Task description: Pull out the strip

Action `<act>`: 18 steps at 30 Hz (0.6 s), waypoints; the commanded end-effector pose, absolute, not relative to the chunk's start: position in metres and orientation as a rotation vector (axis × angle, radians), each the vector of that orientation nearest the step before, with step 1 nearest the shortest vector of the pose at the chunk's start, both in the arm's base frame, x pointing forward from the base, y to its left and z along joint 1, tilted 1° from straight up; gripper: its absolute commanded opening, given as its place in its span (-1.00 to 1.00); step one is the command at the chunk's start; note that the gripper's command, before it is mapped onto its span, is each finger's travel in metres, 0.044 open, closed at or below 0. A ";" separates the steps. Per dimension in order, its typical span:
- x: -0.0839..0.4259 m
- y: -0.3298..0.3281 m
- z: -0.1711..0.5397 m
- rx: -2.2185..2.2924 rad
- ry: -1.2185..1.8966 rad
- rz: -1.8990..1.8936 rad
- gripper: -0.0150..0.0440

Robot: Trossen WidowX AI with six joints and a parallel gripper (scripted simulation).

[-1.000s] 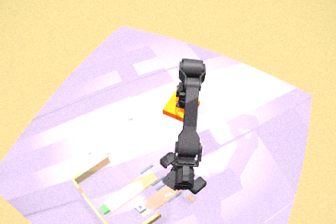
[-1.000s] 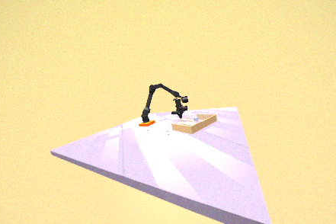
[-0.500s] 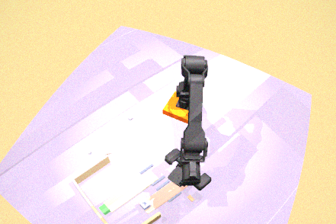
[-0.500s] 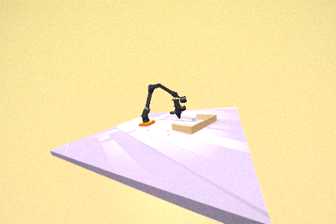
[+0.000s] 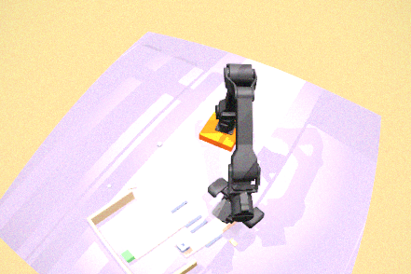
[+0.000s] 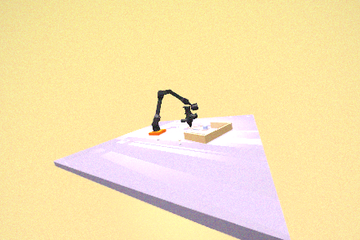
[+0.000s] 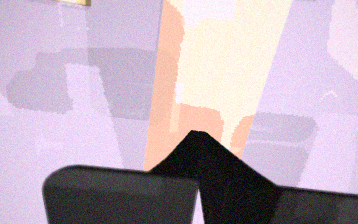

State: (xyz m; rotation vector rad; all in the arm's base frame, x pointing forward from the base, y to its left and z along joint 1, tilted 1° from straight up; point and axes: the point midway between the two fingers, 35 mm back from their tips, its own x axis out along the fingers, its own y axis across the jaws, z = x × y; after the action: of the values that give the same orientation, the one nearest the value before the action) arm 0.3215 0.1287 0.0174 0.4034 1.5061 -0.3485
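Note:
The labelled cube [image 5: 184,246], white with a blue mark, sits inside the shallow tan-walled tray [image 5: 140,228] near its front right side, with a bit of peach strip showing beside it. In the wrist view a peach-orange strip [image 7: 215,75] runs away from my fingertips, partly washed out by light. My gripper [image 5: 239,219] is shut, and its closed tip [image 7: 197,135] rests on the near end of that strip. Whether the strip is pinched or only pressed I cannot tell. The exterior view shows the gripper [image 6: 188,122] low at the tray's near edge [image 6: 208,131].
Several blue-grey strips [image 5: 193,221] lie side by side in the tray. A green cube [image 5: 128,255] sits at the tray's front. A small tan block [image 7: 74,2] shows at the top of the wrist view. The arm's orange base plate [image 5: 217,134] stands behind.

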 end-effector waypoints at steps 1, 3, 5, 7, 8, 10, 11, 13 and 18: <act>0.308 0.133 0.011 0.398 1.534 -0.354 -0.49; 0.305 0.135 0.011 0.398 1.534 -0.354 -0.49; 0.302 0.136 0.011 0.398 1.534 -0.354 -0.49; 0.300 0.138 0.011 0.398 1.535 -0.354 -0.49; 0.298 0.139 0.011 0.398 1.535 -0.354 -0.49; 0.296 0.140 0.011 0.398 1.535 -0.353 -0.49; 0.294 0.141 0.011 0.398 1.535 -0.353 -0.49; 0.292 0.142 0.011 0.399 1.536 -0.353 -0.49; 0.285 0.146 0.011 0.399 1.536 -0.353 -0.49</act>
State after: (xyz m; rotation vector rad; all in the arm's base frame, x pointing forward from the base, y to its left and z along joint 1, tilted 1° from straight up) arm 0.2975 0.1432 0.0172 0.4049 1.5080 -0.3460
